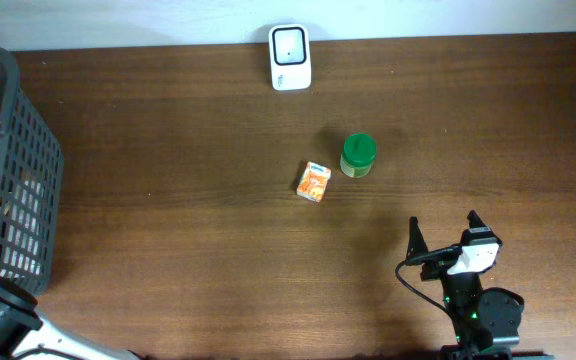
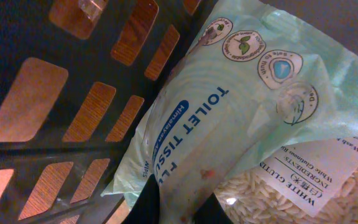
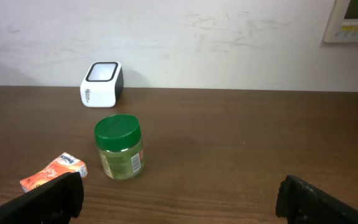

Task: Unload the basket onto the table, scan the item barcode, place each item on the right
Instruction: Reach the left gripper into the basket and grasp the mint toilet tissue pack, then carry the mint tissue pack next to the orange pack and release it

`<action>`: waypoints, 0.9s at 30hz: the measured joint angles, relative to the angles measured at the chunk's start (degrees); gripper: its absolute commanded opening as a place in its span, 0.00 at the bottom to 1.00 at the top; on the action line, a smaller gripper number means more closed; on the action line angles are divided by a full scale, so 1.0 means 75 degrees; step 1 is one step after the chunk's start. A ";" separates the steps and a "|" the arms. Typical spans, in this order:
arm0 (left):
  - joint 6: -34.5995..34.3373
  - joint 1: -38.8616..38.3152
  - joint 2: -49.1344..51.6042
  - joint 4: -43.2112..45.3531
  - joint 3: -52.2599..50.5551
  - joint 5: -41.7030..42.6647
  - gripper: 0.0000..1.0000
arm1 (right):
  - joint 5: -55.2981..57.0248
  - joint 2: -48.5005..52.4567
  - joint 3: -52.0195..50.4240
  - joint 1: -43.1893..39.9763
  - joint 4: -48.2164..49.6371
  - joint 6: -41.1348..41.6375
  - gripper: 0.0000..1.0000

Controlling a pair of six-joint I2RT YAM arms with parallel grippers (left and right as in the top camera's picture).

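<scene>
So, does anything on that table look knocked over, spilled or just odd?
Nothing spilled or broken. Only the small orange cardboard carton lies skewed on the brown wooden table, beside the upright green-lidded round jar. The white boxy scanner stands straight at the back.

A dark lattice basket wall fills the left of the frame, with brown table wood showing through its openings. Against it, slanting from the upper right down to the bottom centre, lies a pale green toilet tissue packet with blue lettering and a row of round emblems near its upper end. At lower right, touching the packet, is a clear bag of white rice with a white label. A dark blurred shape covers the packet's lower end; it is my left gripper, closed on the packet.
</scene>
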 measured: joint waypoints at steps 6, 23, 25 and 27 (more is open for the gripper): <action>-0.0003 -0.0026 -0.0154 -0.0323 -0.0006 0.0006 0.00 | 0.0000 0.0000 0.0000 0.0000 0.0000 -0.0003 0.98; -0.0638 -0.1862 -0.5149 0.0883 -0.0169 0.0274 0.00 | 0.0000 0.0000 0.0000 0.0000 0.0000 0.0000 0.98; -0.0784 -0.2393 -0.5756 0.0769 -0.0169 0.0309 0.00 | 0.0000 0.0000 0.0000 0.0000 0.0000 -0.0003 0.98; -0.1008 -0.2996 -0.6263 0.0472 -0.0169 0.0358 0.00 | 0.0000 0.0000 0.0000 0.0000 0.0000 -0.0003 0.98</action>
